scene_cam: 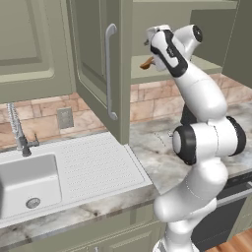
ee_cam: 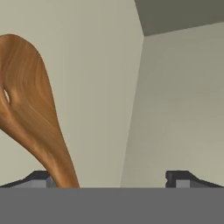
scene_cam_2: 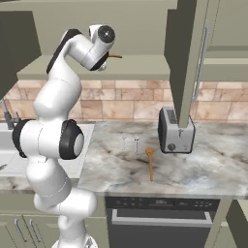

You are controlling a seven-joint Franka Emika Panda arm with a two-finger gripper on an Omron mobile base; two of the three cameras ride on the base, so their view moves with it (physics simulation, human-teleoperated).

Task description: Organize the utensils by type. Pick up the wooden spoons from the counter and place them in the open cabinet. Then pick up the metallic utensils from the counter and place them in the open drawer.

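the white ribbed sink drainboard [scene_cam: 93, 162] is being left well below and to the left of the two-finger pincer [ee_cam: 111, 177], untouched. the tall panelled olive-green door of the open cabinet [scene_cam: 98, 59] is being held swung outward just left of the raised arm, so that the flat shelf inside stays reachable. the pincer is being held up inside that cabinet, just above the shelf, and its dark fingertips [ee_cam: 177, 177] are being kept wide apart, clamped on nothing. an orange-brown wooden spoon with a rounded bowl [ee_cam: 30, 113] is being seen against the pincer's left fingertip in the hand view, its handle running down past that tip; whether it is touching the tip cannot be told. its brown end is also sticking out beside the hand in the base views. it is judged that this spoon is being let go onto the shelf.

further right and far below the pincer, on the grey-beige marbled stone counter [scene_cam_2: 203, 164], two thin silver-grey metal utensils [scene_cam_2: 130, 141] are lying side by side, with the second orange-brown wooden spoon [scene_cam_2: 150, 164] just to their right, waiting to be collected. a silver toaster [scene_cam_2: 175, 130] is standing beyond them, near the wall.
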